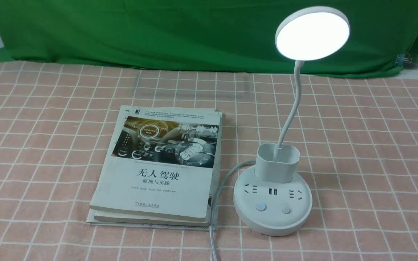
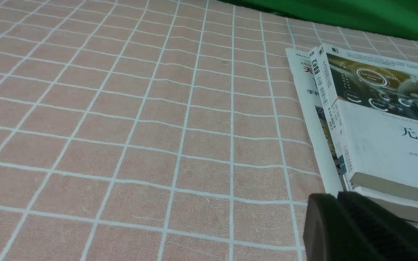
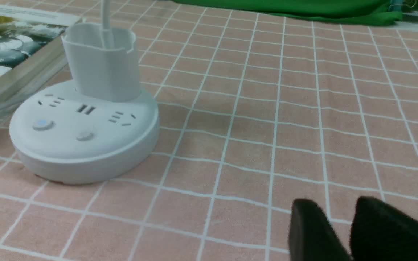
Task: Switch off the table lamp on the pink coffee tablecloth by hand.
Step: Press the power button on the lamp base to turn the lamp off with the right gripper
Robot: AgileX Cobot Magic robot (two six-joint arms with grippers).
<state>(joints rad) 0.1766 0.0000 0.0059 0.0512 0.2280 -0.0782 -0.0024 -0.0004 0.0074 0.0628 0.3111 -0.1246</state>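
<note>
My right hand (image 3: 336, 212) hangs low over the cloth (image 3: 230, 152), fingers slightly spread and empty, well apart from the lit lamp (image 1: 278, 165), which stands at 3 o'clock of the books (image 1: 158, 166). My left hand (image 2: 336, 197) sits low by the books, fingers pressed together.

Ahead of the right gripper (image 3: 336, 206), bare pink coffee tablecloth (image 3: 249, 119) runs unobstructed to the table lamp (image 3: 85, 137); books (image 3: 9, 65) close off the lamp's far side from the gripper.
</note>
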